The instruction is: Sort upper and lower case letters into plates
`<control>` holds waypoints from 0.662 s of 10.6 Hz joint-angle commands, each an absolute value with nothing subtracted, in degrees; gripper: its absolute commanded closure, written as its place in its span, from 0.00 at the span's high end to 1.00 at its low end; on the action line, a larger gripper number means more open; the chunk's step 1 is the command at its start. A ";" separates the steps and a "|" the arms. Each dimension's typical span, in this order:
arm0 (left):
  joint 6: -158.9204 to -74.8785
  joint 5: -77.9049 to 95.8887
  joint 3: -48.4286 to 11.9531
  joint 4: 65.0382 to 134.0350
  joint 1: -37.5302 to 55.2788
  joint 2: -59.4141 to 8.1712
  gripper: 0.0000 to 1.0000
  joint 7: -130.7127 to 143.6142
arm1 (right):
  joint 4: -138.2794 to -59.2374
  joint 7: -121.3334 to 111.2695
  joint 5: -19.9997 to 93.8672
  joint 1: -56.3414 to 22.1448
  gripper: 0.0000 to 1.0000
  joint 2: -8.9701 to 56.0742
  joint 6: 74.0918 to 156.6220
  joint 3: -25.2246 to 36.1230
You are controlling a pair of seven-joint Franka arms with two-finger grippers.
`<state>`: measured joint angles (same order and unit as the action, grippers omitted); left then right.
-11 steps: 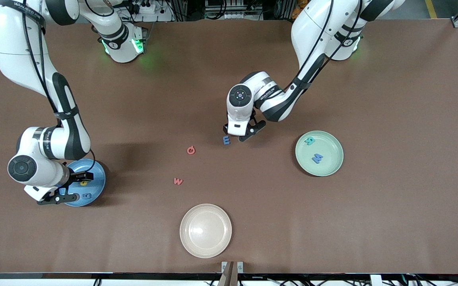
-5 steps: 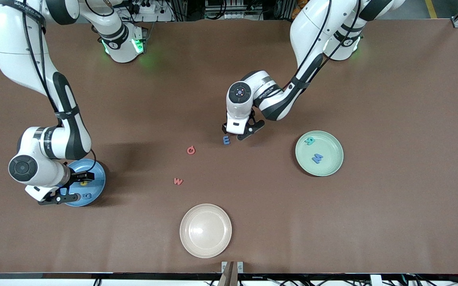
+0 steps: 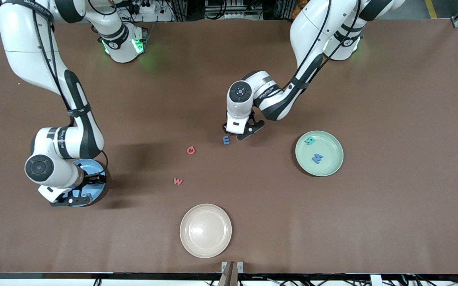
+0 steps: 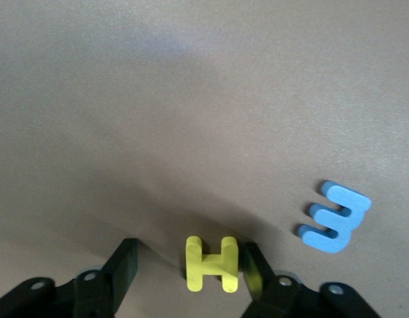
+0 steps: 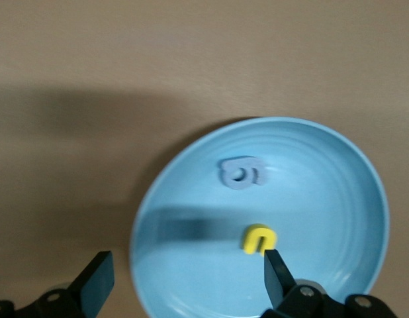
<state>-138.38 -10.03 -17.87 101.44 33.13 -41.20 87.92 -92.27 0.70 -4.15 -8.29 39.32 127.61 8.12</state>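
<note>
Letters (image 3: 226, 140) scattered flat — some in mint (image 3: 329, 165) and blue plates (image 5: 337, 146).

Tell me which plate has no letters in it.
The cream plate, nearest the front camera. The blue plate holds two letters, and so does the green plate.

Eight letters show: two red (image 3: 191, 150), three blue (image 3: 226, 140), two yellow (image 4: 212, 264), one teal (image 3: 311, 140). Three plates: light blue (image 5: 337, 152), mint green (image 3: 330, 142), cream (image 3: 205, 230). Two tools: left (image 4: 184, 266) and right (image 5: 184, 277).
</note>
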 commanded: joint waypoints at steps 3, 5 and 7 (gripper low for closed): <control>-138.78 -11.78 -17.49 102.04 33.66 -40.96 0.61 89.91 | -91.32 9.99 1.58 -12.12 1.00 38.50 127.09 6.94; -138.69 -11.78 -17.49 101.95 33.75 -41.22 0.55 89.91 | -90.53 17.28 1.67 -15.71 1.00 38.93 127.44 6.86; -138.69 -11.69 -17.49 101.78 33.93 -41.22 0.54 89.91 | -90.00 23.53 1.76 -18.88 1.00 39.29 127.71 6.77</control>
